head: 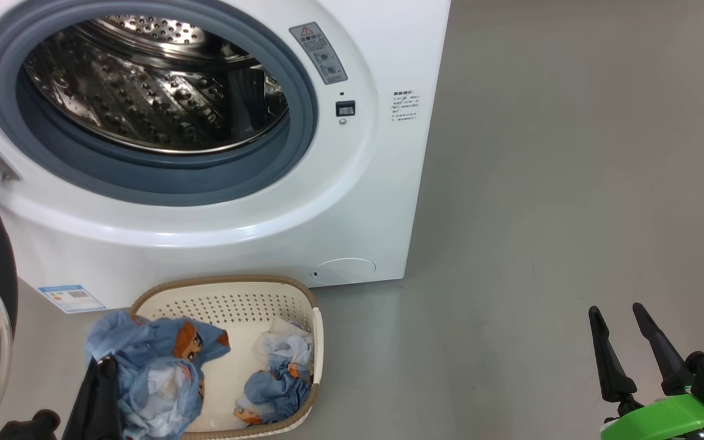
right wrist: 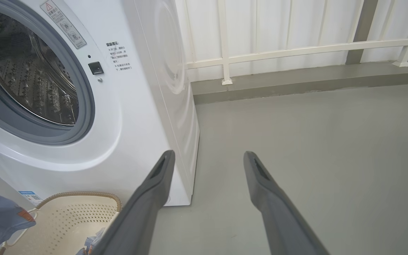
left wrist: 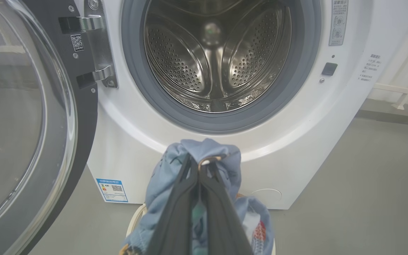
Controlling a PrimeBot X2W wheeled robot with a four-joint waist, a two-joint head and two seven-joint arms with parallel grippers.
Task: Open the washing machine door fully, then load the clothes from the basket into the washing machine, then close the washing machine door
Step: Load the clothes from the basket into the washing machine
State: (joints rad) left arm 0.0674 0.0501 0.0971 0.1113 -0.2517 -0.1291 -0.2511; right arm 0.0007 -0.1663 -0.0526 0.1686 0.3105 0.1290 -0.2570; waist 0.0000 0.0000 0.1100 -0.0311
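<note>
The washing machine (head: 340, 201) stands on the grey floor (head: 572, 183), its steel drum (head: 156, 85) showing through the grey gasket. The washing machine door (left wrist: 80, 141) is swung wide on its hinge at the machine's left side, with the clear porthole turned away from the opening. The basket (head: 230, 305) sits on the floor just in front of the machine, below the drum opening and near the blue label (head: 71, 297).

The clothes (head: 278, 379) are split in two. A crumpled blue and white bundle lies against the basket's right wall. A larger blue garment (left wrist: 197, 150) with orange prints is bunched at the basket's left end. The left gripper (left wrist: 198, 166) has its fingers pressed together on that garment, and the cloth hangs around them.

The right gripper (head: 616, 308) is well off to the right over bare floor, fingers spread apart with nothing between them
</note>
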